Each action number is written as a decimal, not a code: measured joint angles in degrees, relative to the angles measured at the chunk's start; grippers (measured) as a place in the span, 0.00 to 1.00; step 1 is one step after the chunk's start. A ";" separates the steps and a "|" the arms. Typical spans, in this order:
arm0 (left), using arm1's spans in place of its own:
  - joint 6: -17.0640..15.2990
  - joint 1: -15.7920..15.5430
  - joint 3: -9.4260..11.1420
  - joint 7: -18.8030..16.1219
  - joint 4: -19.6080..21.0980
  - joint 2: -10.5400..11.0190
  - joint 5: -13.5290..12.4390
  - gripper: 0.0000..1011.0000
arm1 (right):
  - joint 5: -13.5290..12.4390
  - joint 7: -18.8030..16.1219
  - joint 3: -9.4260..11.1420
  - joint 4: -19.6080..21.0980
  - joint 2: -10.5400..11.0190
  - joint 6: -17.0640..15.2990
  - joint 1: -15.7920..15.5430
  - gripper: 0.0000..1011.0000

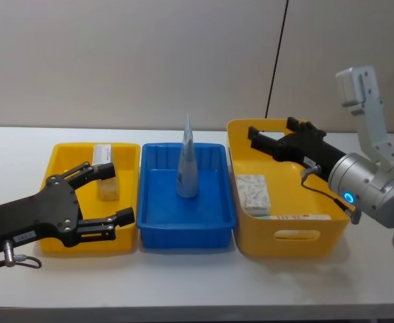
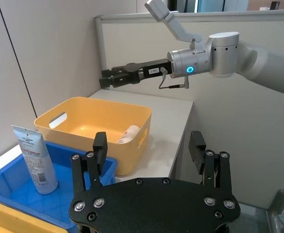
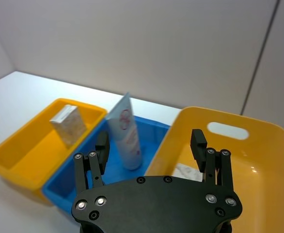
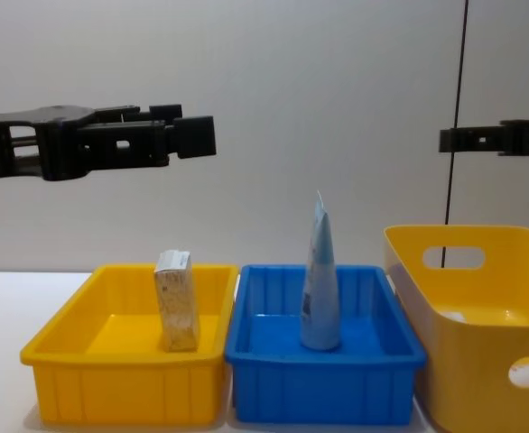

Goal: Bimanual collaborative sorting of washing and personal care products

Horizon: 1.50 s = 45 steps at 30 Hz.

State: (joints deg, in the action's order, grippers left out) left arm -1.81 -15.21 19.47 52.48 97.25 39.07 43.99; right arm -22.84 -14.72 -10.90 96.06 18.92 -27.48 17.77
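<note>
An off-white leaf-print carton (image 1: 105, 176) stands upright in the yellow tray (image 1: 54, 165). A pale-blue squeeze tube (image 1: 187, 161) stands cap-down in the blue tray (image 1: 183, 232). Another carton (image 1: 253, 194) lies inside the large yellow basket (image 1: 331, 232), with a flat pack (image 1: 298, 217) beside it. My left gripper (image 1: 116, 193) hovers open well above the yellow tray, holding nothing; the chest view shows the left gripper (image 4: 192, 135) high over the carton (image 4: 177, 299). Above the basket's back left corner, my right gripper (image 1: 256, 138) is open and empty, its fingers (image 3: 197, 141) spread wide.
The three containers stand side by side on a white table (image 1: 197, 282), with a grey wall close behind. A dark seam (image 1: 278, 54) runs down the wall behind the basket. Bare tabletop lies in front of the containers and to the far left.
</note>
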 joint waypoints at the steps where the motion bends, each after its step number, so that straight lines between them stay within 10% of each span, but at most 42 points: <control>1: 0.00 0.00 0.00 0.00 0.00 0.00 0.00 0.99 | -0.45 -0.85 -0.15 0.44 0.31 0.00 -0.30 0.99; 45: 0.00 0.00 0.00 0.00 0.00 0.00 0.00 0.99 | -9.69 -24.14 -6.98 10.99 10.36 0.95 -6.98 0.99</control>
State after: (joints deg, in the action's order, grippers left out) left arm -1.81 -15.21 19.47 52.48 97.25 39.07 43.99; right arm -32.53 -38.87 -17.89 107.05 29.28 -26.53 10.79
